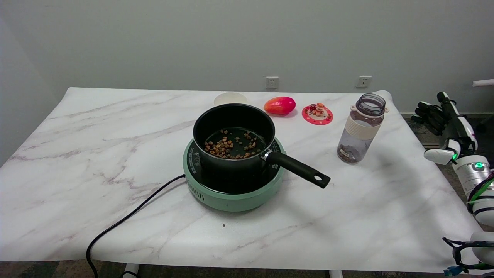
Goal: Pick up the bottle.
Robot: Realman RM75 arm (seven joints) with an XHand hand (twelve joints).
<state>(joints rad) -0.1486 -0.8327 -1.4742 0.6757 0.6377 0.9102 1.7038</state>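
Head view showed the bottle (361, 128) standing upright and lidless on the marble-patterned table (115, 127), toward its far right part, with a cream band around its upper body and a little dark matter at its bottom. No writing on it could be read. It stood well apart from the fingers (426, 116) of the right hand (444, 116), on their left, with bare tabletop between. That hand was raised off the table's right edge, its white back turned up and its dark fingers pointing toward the bottle, slightly spread and holding nothing. A green light glowed on the wrist (479, 166) below it.

Farther left of the fingers than the bottle, a round pink coaster (317, 114) and a red-orange fruit (279, 105) lay near the far edge. Farther still sat a black pot (233, 135) of brown bits on a green hotplate (231, 193), its handle (299, 169) aimed toward the hand's side. The hotplate's markings were too small to read.
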